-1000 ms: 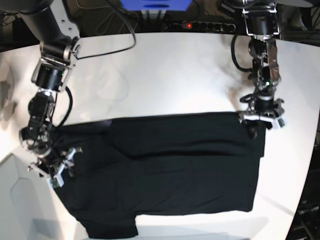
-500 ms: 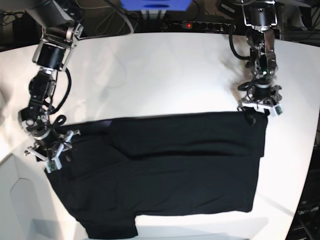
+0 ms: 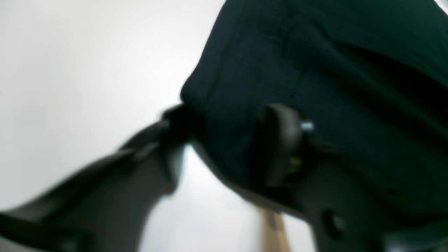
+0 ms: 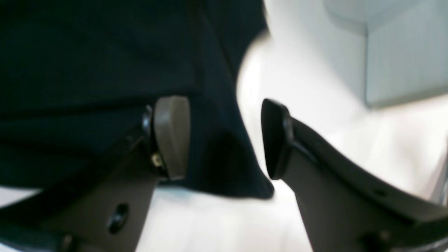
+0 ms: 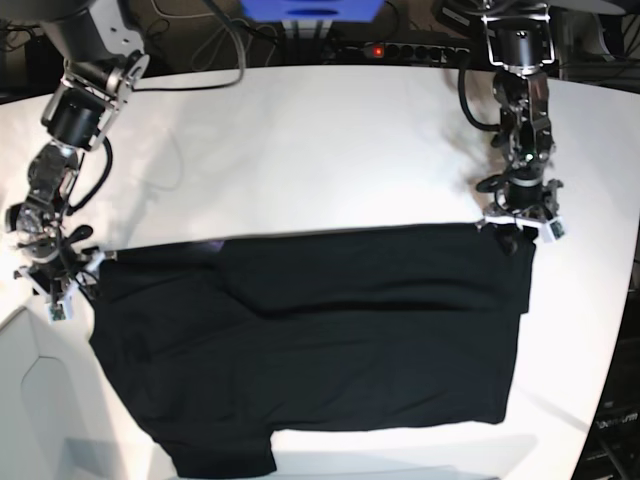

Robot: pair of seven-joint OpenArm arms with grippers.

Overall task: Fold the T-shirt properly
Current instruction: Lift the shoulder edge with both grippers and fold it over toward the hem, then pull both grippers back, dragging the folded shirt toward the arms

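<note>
The left end effector (image 5: pixel 519 222) sits on one far corner of the T-shirt (image 5: pixel 320 340), its jaws closing about a bunched fold of the black cloth; its wrist view is too blurred to say whether the grip is firm. The right end effector (image 5: pixel 58 283) stands at the opposite far corner, jaws wide, one finger over the cloth and the other over bare counter (image 5: pixel 320 150), so the shirt's edge lies between them but nothing is held. The shirt lies flat, its long axis running straight from one end effector to the other, and the rest of it spreads away from both toward the counter's near edge. Each arm is therefore nearest its own corner. The fabric is matte, limp and softly creased; the counter is smooth, white and glossy.
</note>
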